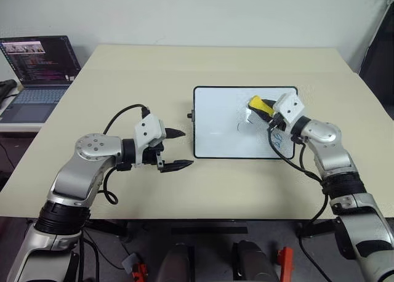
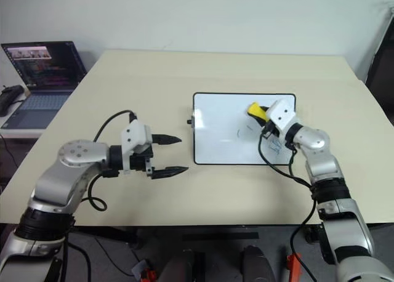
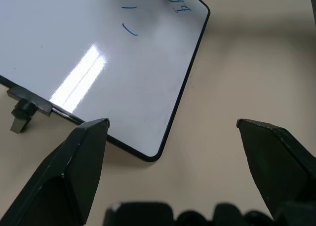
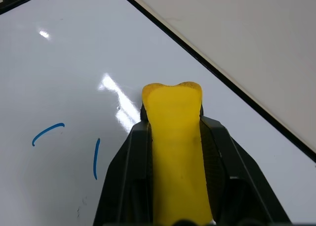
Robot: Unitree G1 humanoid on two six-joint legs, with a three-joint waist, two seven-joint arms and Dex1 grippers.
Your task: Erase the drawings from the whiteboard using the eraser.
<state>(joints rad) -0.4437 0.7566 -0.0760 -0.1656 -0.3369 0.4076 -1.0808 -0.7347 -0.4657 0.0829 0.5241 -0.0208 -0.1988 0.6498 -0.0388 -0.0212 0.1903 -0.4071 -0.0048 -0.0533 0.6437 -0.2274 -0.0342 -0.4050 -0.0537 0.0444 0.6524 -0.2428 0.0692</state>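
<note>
Left gripper: nearest the camera, at about 7 o'clock of the whiteboard, hovering over the bare surface just off the board's left short side; fingers spread wide apart, nothing between them.
Right gripper: over the right part of the whiteboard, around 2 o'clock from the board's middle; fingers clamped tight on the eraser from both sides.
Eraser: bright yellow block, pinched between the right fingers, its front end sticking out past the fingertips, right above the white board face; contact with the board cannot be told.
Whiteboard: glossy white, thin dark rounded frame, lying flat on the surface, centre-right; small black knob on its left short side; bright glare streak on the face.
Drawings: thin blue marks on the right half of the board; a short curved stroke and a short dash just beside the eraser at roughly 8 o'clock of it; a number-like scrawl near the board's right corner, by the right wrist.
Surface: pale beige, bare apart from the board.
Laptop: open, screen lit, at 10 o'clock, off the surface's left edge, well apart from the board.
</note>
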